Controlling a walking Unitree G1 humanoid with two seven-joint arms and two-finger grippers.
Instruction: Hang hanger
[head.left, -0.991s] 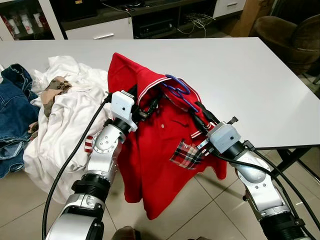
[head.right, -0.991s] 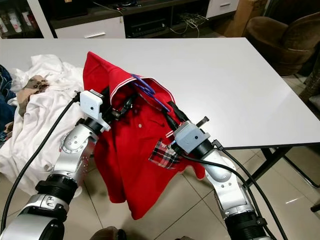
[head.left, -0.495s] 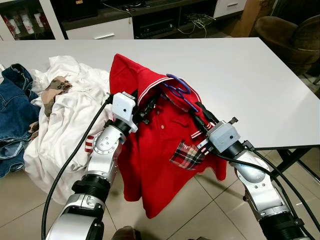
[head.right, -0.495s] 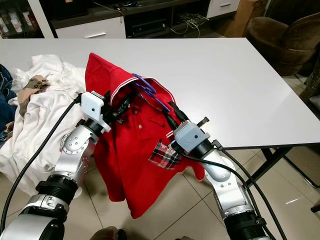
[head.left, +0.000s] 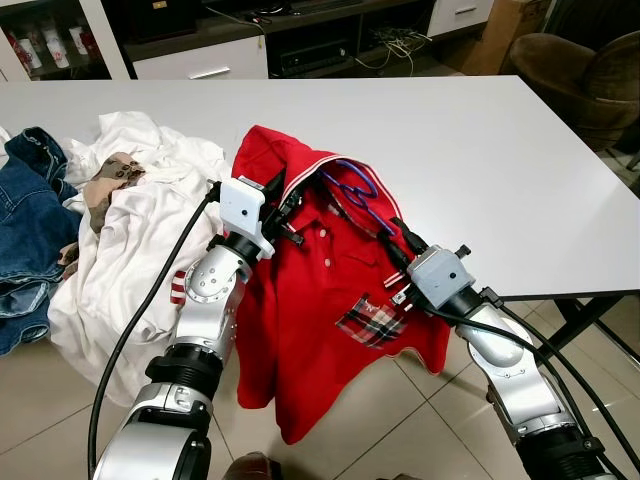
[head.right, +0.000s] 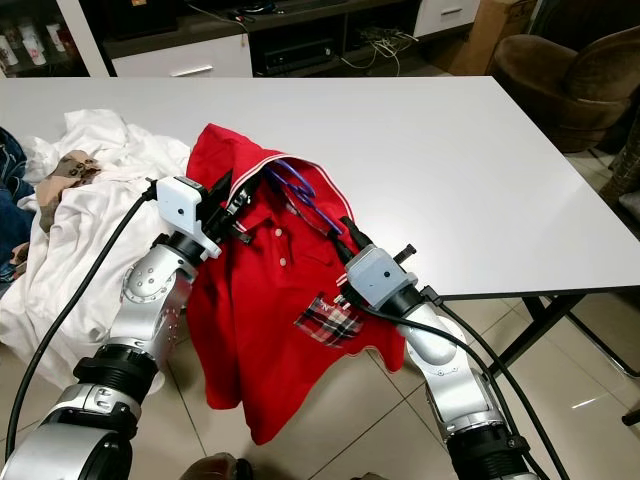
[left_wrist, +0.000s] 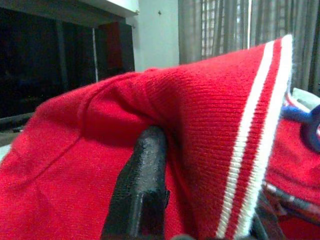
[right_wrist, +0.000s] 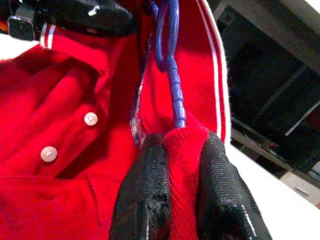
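Lowered since the earlier frame: red polo shirt (head.left: 330, 300), collar now nearer the desk (head.left: 500, 160) edge. Blue hanger (head.left: 355, 190) sits inside the collar. Left gripper (head.left: 285, 205) jaws stand open around collar fabric; right gripper (right_wrist: 177, 190) jaws clamp shirt fabric below the hanger. White laundry (head.left: 130, 220) left of shirt.

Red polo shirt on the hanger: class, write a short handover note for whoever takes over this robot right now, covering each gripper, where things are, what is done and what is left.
Left gripper: open around the red polo shirt at the collar.
Right gripper: shut on the shirt's fabric beside the blue hanger.
Position: shirt is held up between both arms at the near edge of the white table, its hem hanging toward the floor; the hanger sits in the neck opening.
Done: hanger is in the shirt.
Left: hang it up; no rail in sight.
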